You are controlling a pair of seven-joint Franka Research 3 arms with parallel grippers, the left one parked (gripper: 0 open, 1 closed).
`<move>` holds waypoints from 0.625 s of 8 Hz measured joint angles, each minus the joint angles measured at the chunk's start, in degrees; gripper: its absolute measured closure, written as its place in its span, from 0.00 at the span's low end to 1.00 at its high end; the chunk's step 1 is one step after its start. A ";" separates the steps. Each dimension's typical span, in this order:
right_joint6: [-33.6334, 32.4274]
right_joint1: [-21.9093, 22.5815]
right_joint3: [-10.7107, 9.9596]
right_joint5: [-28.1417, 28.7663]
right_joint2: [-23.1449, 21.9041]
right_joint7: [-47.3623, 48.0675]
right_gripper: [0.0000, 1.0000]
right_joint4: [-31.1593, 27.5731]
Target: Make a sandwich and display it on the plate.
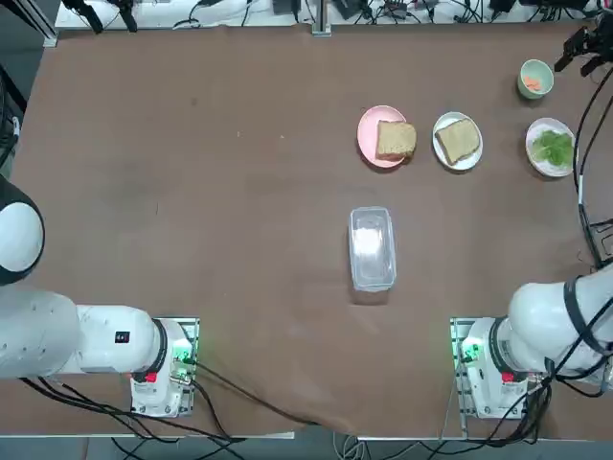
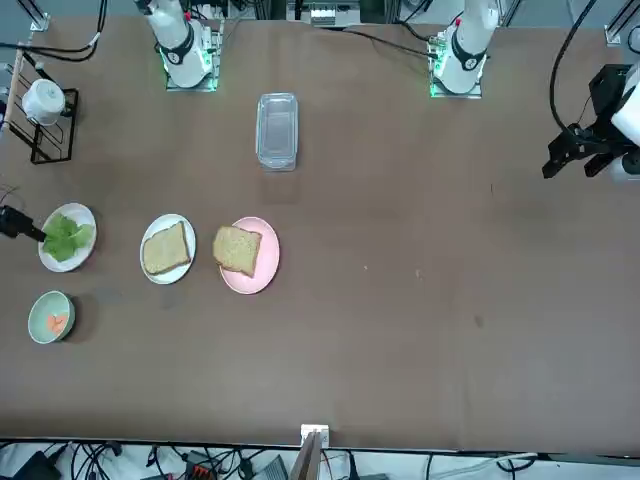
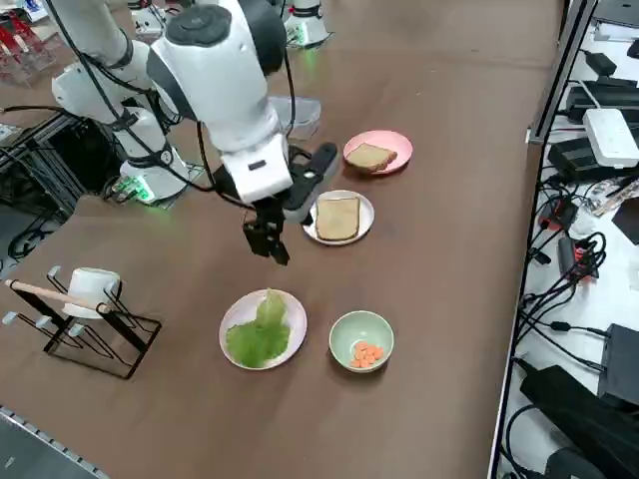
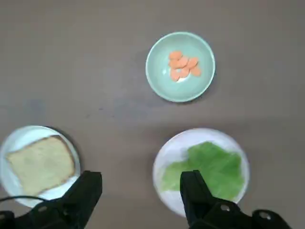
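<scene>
R arm [image 3: 215, 70]: white shell | tool [image 3: 268, 239]: black | cables: black | base LEDs: prob. green

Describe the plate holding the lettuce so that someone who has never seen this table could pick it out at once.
Start in the top view at the row of three small plates on the brown table. The lettuce plate is the end one, farthest from the pink plate, with the open right gripper poised above it. It alone holds a green leaf, not bread.
</scene>
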 joint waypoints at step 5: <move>0.40 1.36 1.01 -1.09 19.46 -29.55 0.00 18.71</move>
